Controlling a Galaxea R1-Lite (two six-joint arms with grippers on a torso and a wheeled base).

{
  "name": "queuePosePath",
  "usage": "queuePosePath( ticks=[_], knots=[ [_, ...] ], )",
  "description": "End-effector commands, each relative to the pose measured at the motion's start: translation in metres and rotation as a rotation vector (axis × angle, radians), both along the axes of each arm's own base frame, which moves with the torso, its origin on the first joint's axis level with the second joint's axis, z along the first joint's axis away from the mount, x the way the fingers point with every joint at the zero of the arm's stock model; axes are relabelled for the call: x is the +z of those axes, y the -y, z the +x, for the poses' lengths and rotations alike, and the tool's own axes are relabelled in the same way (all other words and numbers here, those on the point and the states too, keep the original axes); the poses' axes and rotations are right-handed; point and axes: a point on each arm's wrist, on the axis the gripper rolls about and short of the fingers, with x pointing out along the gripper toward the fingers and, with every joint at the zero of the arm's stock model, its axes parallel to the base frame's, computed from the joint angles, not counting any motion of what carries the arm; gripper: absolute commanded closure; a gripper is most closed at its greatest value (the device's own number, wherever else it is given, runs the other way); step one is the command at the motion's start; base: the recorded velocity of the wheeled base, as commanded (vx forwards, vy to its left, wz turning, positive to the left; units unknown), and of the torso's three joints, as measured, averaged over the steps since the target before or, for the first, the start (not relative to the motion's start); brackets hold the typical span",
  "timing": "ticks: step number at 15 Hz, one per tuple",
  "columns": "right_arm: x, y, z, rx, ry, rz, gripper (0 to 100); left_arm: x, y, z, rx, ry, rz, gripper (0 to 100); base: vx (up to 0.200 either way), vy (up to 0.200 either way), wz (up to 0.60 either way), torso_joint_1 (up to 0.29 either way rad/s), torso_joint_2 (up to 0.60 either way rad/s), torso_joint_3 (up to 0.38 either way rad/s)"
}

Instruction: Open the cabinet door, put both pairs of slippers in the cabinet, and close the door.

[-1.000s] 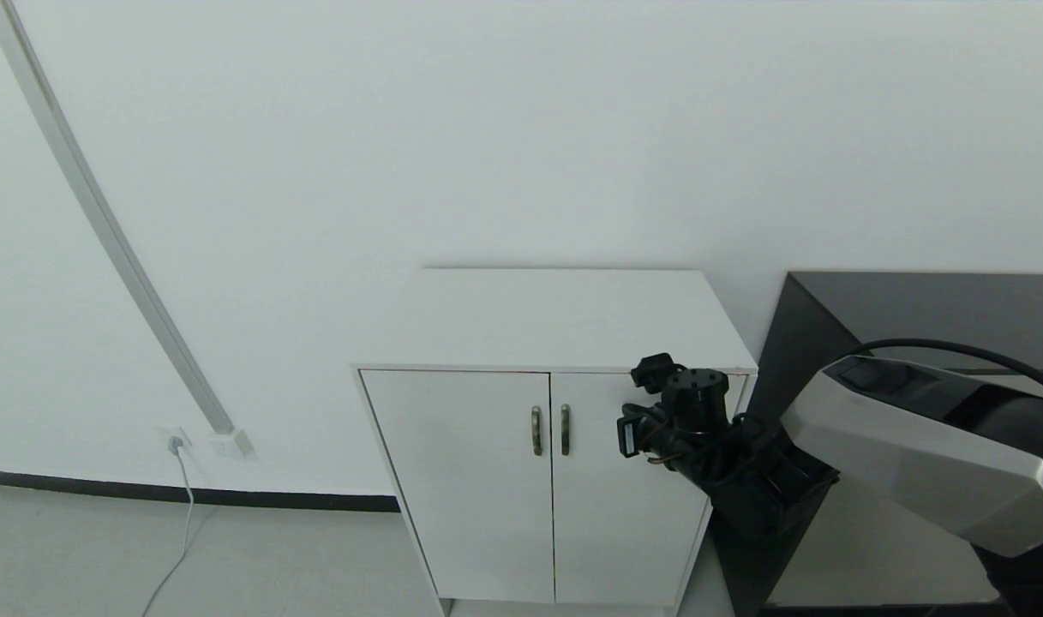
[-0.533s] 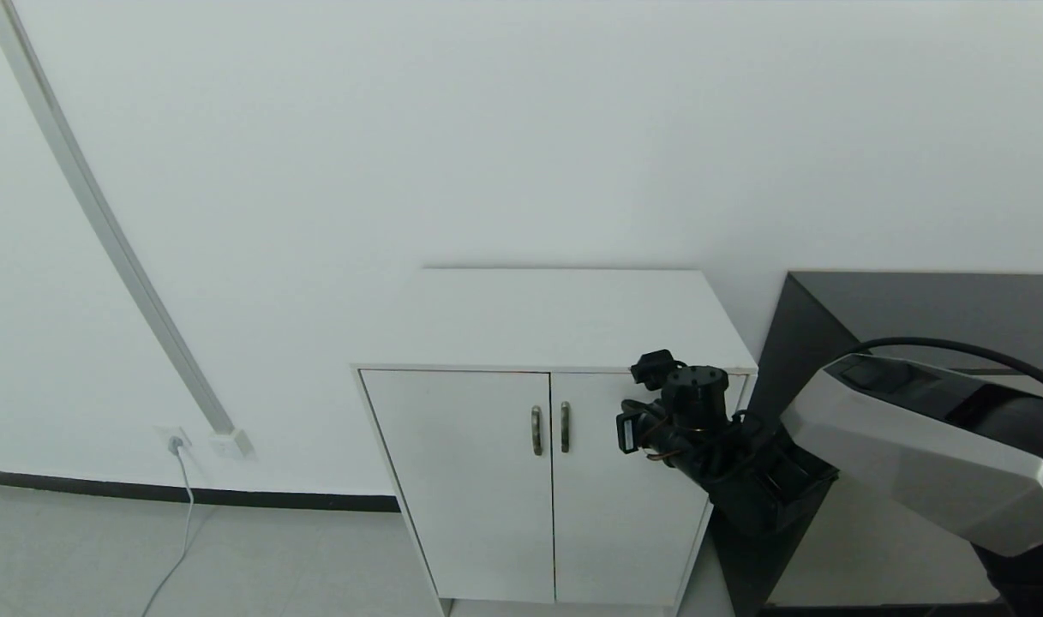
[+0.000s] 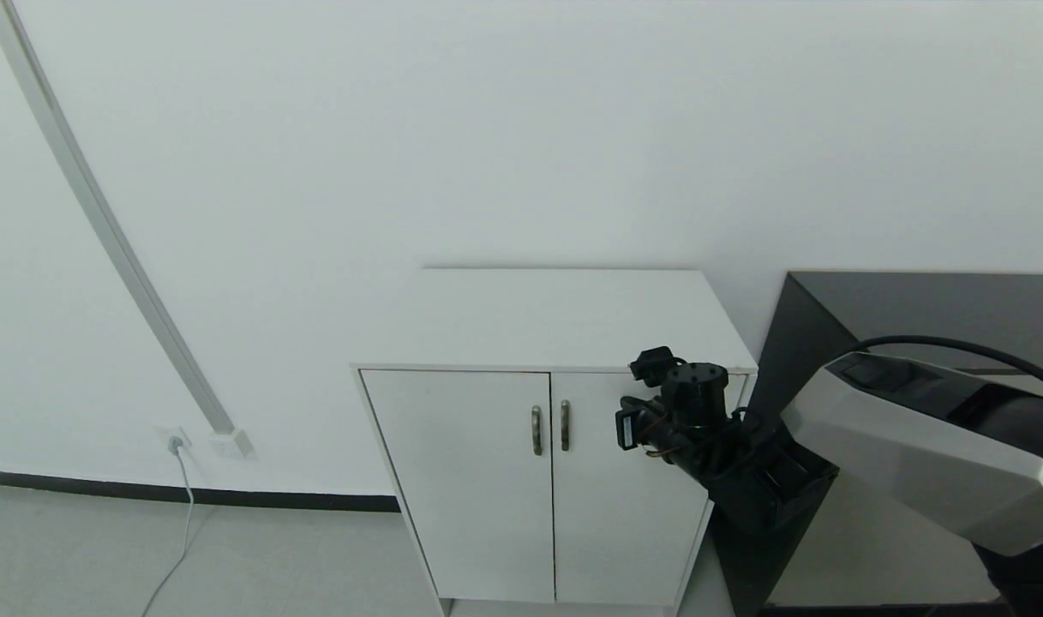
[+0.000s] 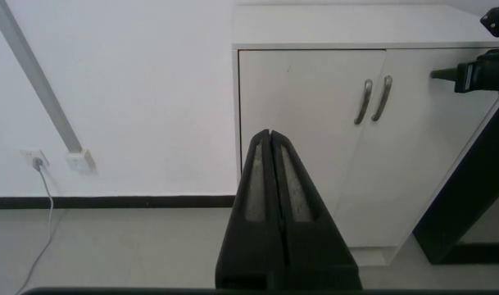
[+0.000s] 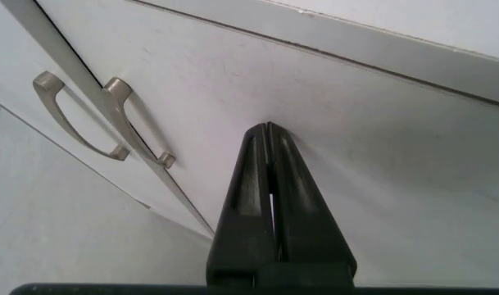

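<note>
White wall [image 3: 521, 128] with slanted grey conduit [image 3: 101, 214], socket [image 3: 176, 443] and plugged-in grey cable [image 3: 182, 523]; black skirting [image 3: 230, 497]; pale grey floor [image 3: 272, 557]; dark unit [image 3: 915, 308] at right.

cabinet [image 3: 564, 317] doors closed | right gripper [image 3: 628, 403] before right door, near handles [image 3: 536, 430]

The right arm [image 3: 924, 446] has an angular silver-grey shell with a dark inset panel, then black joints and a round black wrist. A thin black cable [image 3: 958, 347] arcs over it. The left gripper [image 4: 269, 135] and right gripper [image 5: 269, 129] each have two long, tapered black fingers with greyish pads.
</note>
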Motion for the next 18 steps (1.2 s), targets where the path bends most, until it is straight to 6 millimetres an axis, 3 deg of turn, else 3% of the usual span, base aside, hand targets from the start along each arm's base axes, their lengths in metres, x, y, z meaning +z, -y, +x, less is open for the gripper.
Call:
queuePosePath(
  ticks=[1,4,7,9,11,13,15,18],
  knots=[
    [0.004,0.001,-0.001,-0.002,0.006,0.005,100,0.000,0.000,0.000,0.000,-0.001,0.000,100,0.000,0.000,0.00,0.000,0.00,0.000],
    [0.030,0.006,-0.029,0.022,0.011,0.001,100,0.000,0.000,0.000,0.000,-0.001,0.003,100,0.000,0.000,0.00,0.000,0.00,0.000],
    [0.076,0.029,-0.072,0.027,0.065,0.033,100,0.000,0.000,0.000,0.000,-0.001,0.001,100,0.000,0.000,0.00,0.000,0.00,0.000],
    [0.107,0.064,-0.104,-0.012,0.102,0.043,100,0.000,0.000,0.000,0.000,-0.001,0.001,100,0.000,0.000,0.00,0.000,0.00,0.000],
    [0.125,0.109,-0.136,-0.087,0.140,0.004,100,0.000,0.000,0.000,0.000,-0.001,0.001,100,0.000,0.000,0.00,0.000,0.00,0.000],
    [0.131,0.146,-0.171,-0.165,0.156,-0.002,100,0.000,0.000,0.000,0.000,-0.001,0.001,100,0.000,0.000,0.00,0.000,0.00,0.000],
    [0.122,0.187,-0.216,-0.289,0.139,-0.020,100,0.000,0.000,0.000,0.000,-0.001,0.001,100,0.000,0.000,0.00,0.000,0.00,0.000],
    [0.112,0.214,-0.269,-0.396,0.130,-0.029,100,0.000,0.000,0.000,0.002,-0.001,0.000,100,0.000,0.000,0.00,0.000,0.00,0.000]
  ],
)
